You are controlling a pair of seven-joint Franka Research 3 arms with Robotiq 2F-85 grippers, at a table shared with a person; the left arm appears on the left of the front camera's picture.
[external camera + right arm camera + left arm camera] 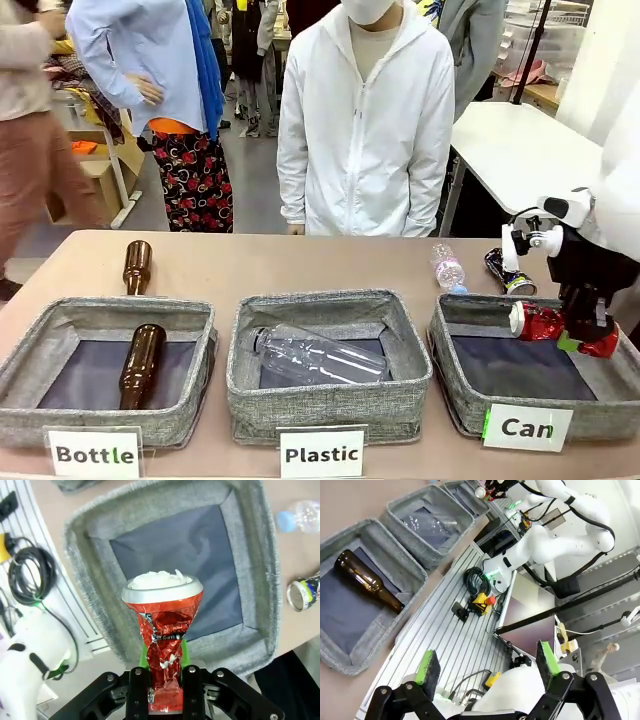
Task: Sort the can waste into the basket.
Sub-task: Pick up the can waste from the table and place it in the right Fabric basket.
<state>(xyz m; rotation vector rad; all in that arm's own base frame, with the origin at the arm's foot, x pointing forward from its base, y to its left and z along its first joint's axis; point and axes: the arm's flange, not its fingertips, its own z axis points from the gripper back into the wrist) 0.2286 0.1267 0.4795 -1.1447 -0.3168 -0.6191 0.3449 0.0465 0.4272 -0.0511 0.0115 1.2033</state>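
My right gripper (583, 338) is shut on a crushed red can (540, 322) and holds it sideways over the right part of the grey basket (462, 385) with the "Can" card (527, 428). In the right wrist view the red can (165, 625) sticks out from the right gripper (164, 676), with the basket's dark lining below and its rim (250, 535) around it. A black can (508, 272) lies on the table behind the basket, also seen as the black can (302, 594). My left gripper (487, 662) is open and empty, off the table's near side.
The "Plastic" basket (330, 405) holds a clear bottle (315, 355). The "Bottle" basket (100, 415) holds a brown bottle (140, 365), and another brown bottle (137, 266) lies behind it. A small plastic bottle (447, 268) lies beside the black can. A person stands at the far edge.
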